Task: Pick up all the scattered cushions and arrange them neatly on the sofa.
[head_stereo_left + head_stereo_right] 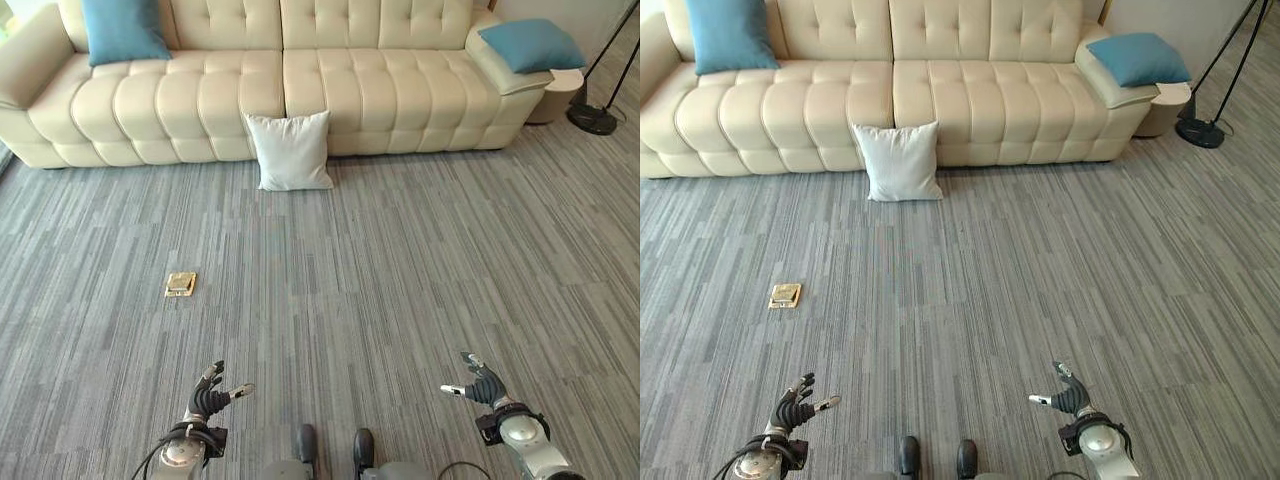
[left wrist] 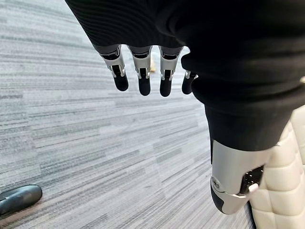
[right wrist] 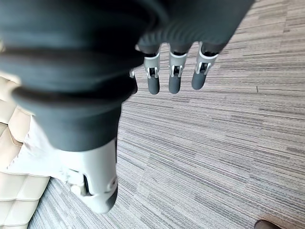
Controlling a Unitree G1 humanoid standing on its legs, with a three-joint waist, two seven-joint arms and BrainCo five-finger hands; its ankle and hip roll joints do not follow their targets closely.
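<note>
A white cushion (image 1: pixel 291 151) stands on the grey carpet, leaning against the front of the cream sofa (image 1: pixel 350 90) near its middle seam. One blue cushion (image 1: pixel 122 29) rests against the sofa's back at the left end. Another blue cushion (image 1: pixel 531 45) lies on the sofa's right armrest. My left hand (image 1: pixel 211 395) hangs low over the carpet at the bottom left, open and empty, far from the cushions. My right hand (image 1: pixel 480 383) is at the bottom right, also open with nothing in it. In the wrist views the fingers (image 2: pixel 141 76) and the fingers (image 3: pixel 174 76) hang straight above bare carpet.
A small brass floor plate (image 1: pixel 181 284) is set in the carpet at the left. A black lamp stand base (image 1: pixel 593 119) sits at the far right beside a round side table (image 1: pixel 562 95). Wide carpet lies between me and the sofa.
</note>
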